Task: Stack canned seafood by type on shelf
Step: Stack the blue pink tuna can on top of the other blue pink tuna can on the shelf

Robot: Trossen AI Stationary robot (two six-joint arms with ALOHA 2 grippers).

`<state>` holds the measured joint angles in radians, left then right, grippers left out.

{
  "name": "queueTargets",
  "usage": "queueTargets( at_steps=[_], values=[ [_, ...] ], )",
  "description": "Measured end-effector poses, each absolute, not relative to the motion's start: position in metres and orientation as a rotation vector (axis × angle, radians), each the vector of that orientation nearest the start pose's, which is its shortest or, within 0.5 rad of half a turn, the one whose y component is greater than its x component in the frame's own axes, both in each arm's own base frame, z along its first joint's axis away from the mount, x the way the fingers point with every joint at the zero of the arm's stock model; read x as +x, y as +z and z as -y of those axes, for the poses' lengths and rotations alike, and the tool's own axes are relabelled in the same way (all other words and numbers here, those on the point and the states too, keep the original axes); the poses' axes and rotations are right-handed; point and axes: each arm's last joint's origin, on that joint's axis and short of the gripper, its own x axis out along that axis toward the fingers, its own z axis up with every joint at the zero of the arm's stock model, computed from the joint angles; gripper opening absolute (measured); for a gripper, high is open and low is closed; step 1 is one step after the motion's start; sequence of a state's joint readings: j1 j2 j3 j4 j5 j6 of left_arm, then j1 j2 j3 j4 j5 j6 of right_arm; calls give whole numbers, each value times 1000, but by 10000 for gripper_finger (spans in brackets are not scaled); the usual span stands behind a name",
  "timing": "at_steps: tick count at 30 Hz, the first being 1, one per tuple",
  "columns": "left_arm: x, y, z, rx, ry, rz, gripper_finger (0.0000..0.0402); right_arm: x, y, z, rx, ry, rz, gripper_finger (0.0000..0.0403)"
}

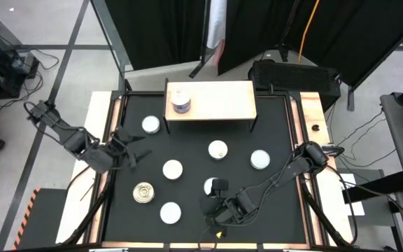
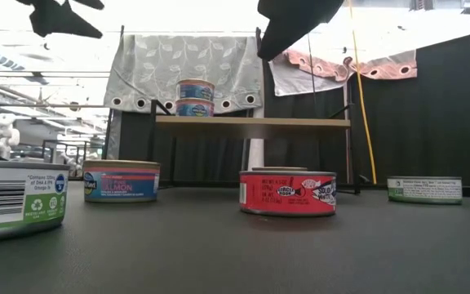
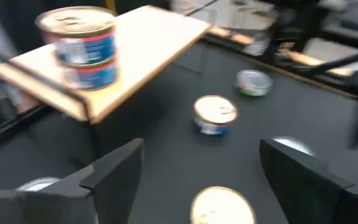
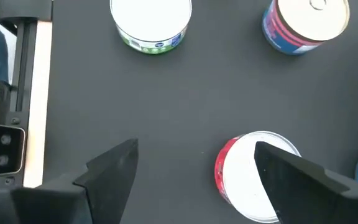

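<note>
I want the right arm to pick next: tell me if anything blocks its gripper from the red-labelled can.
Nothing visible does. The right gripper hangs open directly over the red-labelled can, one finger already overlapping its lid, with bare mat around it. The neighbouring green-labelled can and blue-labelled can stand well apart.

One camera hangs overhead, looking straight down on the whole bench [image 1: 187,210]. Another sits at bench-top height, facing the shelf [image 2: 251,123]. Each wrist camera looks closely past its own fingers; all share the tins.

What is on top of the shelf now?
On the shelf, near its left end, two blue-labelled tins stand stacked one on the other. The rest of its top is bare. The lower tin's lid is covered.
</note>
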<state>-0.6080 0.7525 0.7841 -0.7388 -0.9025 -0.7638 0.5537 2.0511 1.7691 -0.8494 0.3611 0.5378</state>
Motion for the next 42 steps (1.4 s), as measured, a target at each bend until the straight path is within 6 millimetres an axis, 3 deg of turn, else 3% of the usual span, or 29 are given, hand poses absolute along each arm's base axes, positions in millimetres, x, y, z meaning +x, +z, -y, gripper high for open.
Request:
queueTargets(
  at_steps=[6,12,18,23,28,33,38,42],
  values=[
    [132,307,33,-234,558,-402,265,372,253,-208,-23,-120,-1016,315],
    [140,308,10,-191,606,-490,188,365,274,-193,-7,-174,-997,315],
    [146,301,15,-247,447,-600,122,338,284,-173,-40,-445,-1062,315],
    [152,297,25,-227,382,-648,91,336,278,-163,-108,-507,-1089,306],
    [162,287,38,-204,296,-730,78,339,257,-148,-257,-435,-1195,251],
    [167,278,57,-263,144,-835,77,343,249,-130,-182,-397,-1285,162],
    [159,273,86,-379,-124,-1000,77,352,248,-133,-167,-324,-1215,80],
    [149,264,117,-377,-195,-1094,77,357,249,-135,-201,-271,-1176,40]
  ],
)
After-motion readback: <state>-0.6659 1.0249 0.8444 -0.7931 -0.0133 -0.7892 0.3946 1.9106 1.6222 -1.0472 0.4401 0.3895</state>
